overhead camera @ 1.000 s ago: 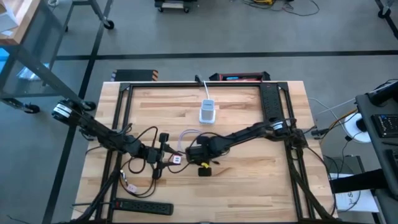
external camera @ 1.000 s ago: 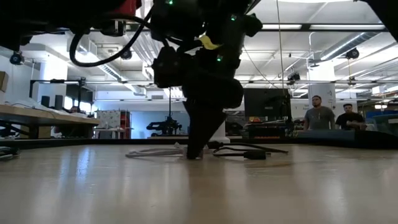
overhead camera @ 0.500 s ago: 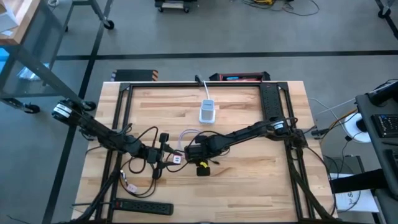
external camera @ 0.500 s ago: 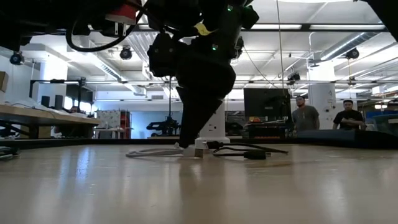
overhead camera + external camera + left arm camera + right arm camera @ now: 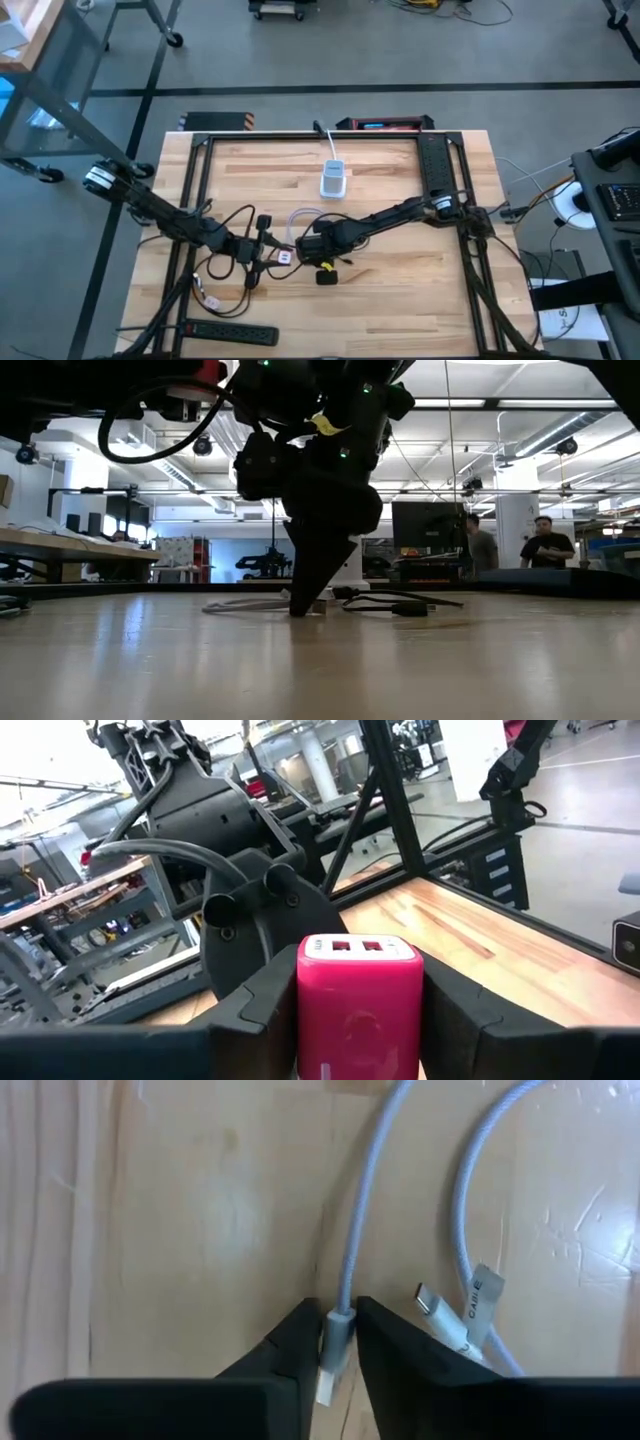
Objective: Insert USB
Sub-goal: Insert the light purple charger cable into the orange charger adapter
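White USB plug [image 5: 333,1355] pinched between the closed fingers of the right tool [image 5: 303,247], down on the counter [image 5: 400,275] near its front-middle. Pink charger [image 5: 358,1005] clamped in the left tool [image 5: 275,253] just beside, ports facing up. Risks: thin grip letting the plug twist or slip; trailing cable [image 5: 365,1200] dragging; misalignment at the ports.
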Available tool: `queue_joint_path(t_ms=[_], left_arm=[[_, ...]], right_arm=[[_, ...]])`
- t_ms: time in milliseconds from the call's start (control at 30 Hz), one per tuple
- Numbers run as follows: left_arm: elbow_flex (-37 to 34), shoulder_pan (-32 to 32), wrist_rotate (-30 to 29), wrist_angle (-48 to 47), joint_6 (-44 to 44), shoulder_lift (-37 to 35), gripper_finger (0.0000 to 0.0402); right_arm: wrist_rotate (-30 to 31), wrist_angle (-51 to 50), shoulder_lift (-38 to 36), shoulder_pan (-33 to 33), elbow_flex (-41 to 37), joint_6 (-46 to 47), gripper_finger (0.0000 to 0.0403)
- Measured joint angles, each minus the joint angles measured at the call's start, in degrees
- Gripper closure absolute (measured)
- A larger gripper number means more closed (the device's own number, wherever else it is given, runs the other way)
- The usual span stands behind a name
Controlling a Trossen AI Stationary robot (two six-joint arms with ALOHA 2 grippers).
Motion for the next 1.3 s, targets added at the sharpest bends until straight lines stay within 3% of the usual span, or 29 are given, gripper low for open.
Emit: queue_joint_path(t_ms=[167, 367, 533, 667, 833, 967, 1133, 1300], left_arm=[[0.00, -0.29, 0.97, -0.09, -0.74, 0.08, 0.0266], [0.00, -0.71, 3.45, 0.15, -0.96, 0.09, 0.0268], [0.00, -0.70, 3.89, 0.06, -0.22, 0.11, 0.0268], [0.10, -0.70, 4.43, 0.87, -0.25, 0.06, 0.0268], [0.56, -0.72, 3.83, 1.90, 0.28, -0.02, 0.0268], [0.33, -0.72, 3.82, 0.84, 0.69, -0.06, 0.0268], [-0.45, -1.21, 9.02, -6.10, 2.57, 0.76, 0.0268], [-0.10, -2.24, 9.56, -1.88, 6.75, 1.70, 0.0268]], right_arm=[[-1.67, -0.05, 0.07, -0.75, -0.02, 3.79, 0.0391], [-2.02, 0.18, -1.27, -1.01, -0.34, 4.06, 0.0393], [4.38, 1.09, -7.43, -0.99, -1.27, 1.77, 0.0397], [8.55, 7.79, -13.94, -1.77, -7.03, 2.29, 0.0398], [8.26, 27.50, -20.90, -1.86, -19.98, 3.60, 0.0398], [8.25, 48.36, -22.17, -1.93, -30.71, 7.73, 0.0398], [5.33, 84.10, -18.35, -2.16, -40.86, 15.28, 0.0398], [-5.20, 113.15, -10.51, -2.54, -44.30, 18.63, 0.0398]])
